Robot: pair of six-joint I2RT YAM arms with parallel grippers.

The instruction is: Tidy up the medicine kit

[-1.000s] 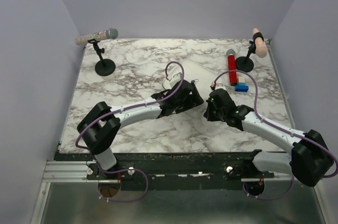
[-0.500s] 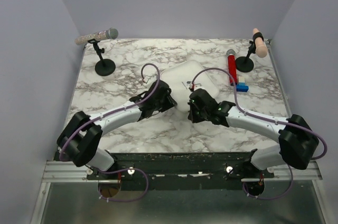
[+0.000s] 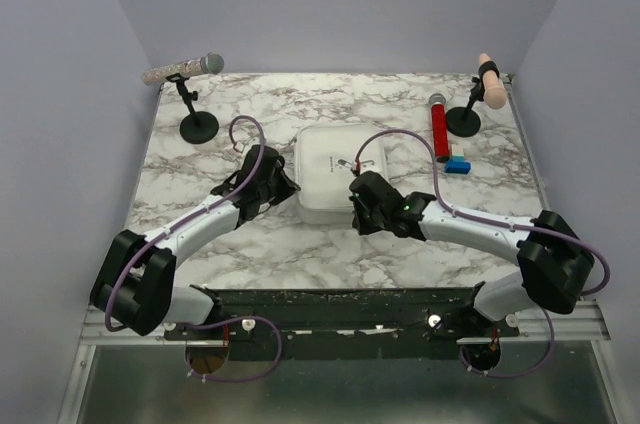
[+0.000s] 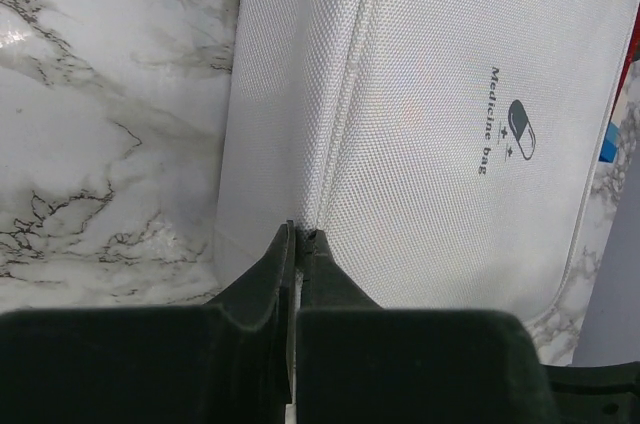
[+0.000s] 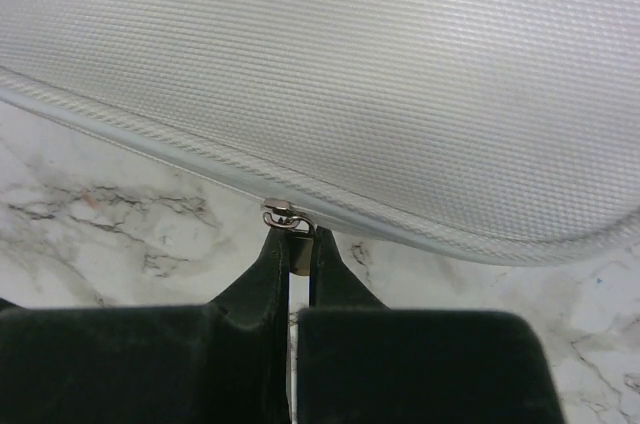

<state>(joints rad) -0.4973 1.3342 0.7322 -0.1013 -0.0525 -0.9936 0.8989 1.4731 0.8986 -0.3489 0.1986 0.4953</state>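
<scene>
The left gripper [image 4: 300, 241] has its jaws pressed together on nothing visible, tips touching the side seam [image 4: 335, 144] of the closed medicine kit [image 4: 440, 94] straight ahead. The right gripper [image 5: 298, 249] pinches the zipper pull [image 5: 288, 216] at its tips, with the medicine kit just beyond. The pull is best dragged along the seam, low and steady, while the left braces the side.

Overhead: I see even, diffuse light from above; soft shadows lie beneath both arms on the marble table [image 3: 180, 174]. Wrist views: bright and sharp on the medicine kit [image 4: 430, 64] weave; near foreground dark, slightly blurred.
</scene>
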